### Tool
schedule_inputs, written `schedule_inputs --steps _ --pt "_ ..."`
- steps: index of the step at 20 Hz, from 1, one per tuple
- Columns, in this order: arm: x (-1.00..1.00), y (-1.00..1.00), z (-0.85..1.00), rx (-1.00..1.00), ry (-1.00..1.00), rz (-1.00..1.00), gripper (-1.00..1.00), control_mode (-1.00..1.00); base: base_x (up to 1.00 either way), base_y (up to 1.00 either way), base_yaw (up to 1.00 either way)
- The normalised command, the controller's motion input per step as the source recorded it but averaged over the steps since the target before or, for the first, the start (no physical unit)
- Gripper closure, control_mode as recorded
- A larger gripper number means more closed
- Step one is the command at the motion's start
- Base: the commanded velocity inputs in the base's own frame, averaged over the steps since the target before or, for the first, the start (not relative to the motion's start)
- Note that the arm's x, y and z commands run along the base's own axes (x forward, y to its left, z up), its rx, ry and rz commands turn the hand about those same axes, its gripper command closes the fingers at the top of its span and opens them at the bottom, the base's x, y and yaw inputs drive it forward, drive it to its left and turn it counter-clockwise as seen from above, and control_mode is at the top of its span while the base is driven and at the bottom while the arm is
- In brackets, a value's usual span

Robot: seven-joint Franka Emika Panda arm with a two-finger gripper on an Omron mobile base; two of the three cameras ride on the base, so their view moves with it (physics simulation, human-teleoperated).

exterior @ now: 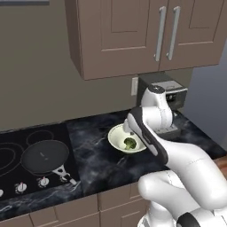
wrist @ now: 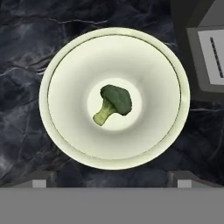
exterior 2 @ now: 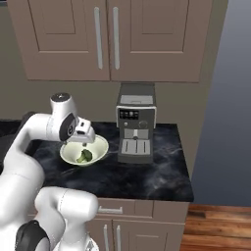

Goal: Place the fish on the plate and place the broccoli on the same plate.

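A small dark-green broccoli point(wrist: 113, 103) lies in the middle of a deep pale greenish-white bowl point(wrist: 65, 65) on the black marble counter. It also shows in the bowl point(exterior: 116, 138) as the broccoli point(exterior: 130, 143) in the left base view and the broccoli point(exterior 2: 85, 156) in the right base view. My gripper point(wrist: 113, 179) hangs straight above the bowl, open, with its two fingertips point(wrist: 41, 179) wide apart and nothing between them. In the right base view the gripper point(exterior 2: 81, 142) shows at the bowl's far rim. The fish and the plate are out of view.
A grey coffee machine point(exterior 2: 136, 128) stands just right of the bowl against the wall. A round black frying pan point(exterior: 45, 156) rests on the cooktop point(exterior: 13, 146) to the left. Wall cabinets point(exterior 2: 105, 37) hang overhead. The counter ends at the right point(exterior 2: 184, 162).
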Motion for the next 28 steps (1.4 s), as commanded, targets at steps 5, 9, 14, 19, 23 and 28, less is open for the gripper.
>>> schedule_inputs --steps 5,9,14,19,23,28 --pt "0.33 0.0 -0.17 0.0 0.03 0.0 -1.0 -1.0 0.0 0.0 0.0" --pt "0.32 0.0 -0.19 0.0 0.01 0.0 -1.0 -1.0 0.0 0.0 0.0" --pt "0.14 0.0 -0.16 0.0 0.04 0.0 -1.0 -1.0 0.0 0.0 0.0" --pt "0.06 0.0 -0.29 0.0 0.08 0.0 -1.0 -1.0 0.0 0.0 0.0" --pt "0.1 0.05 -0.29 0.0 0.06 0.0 -1.0 -1.0 0.0 0.0 0.0" --pt "0.27 0.01 -0.11 0.0 0.02 0.0 -1.0 -1.0 0.0 0.0 0.0"
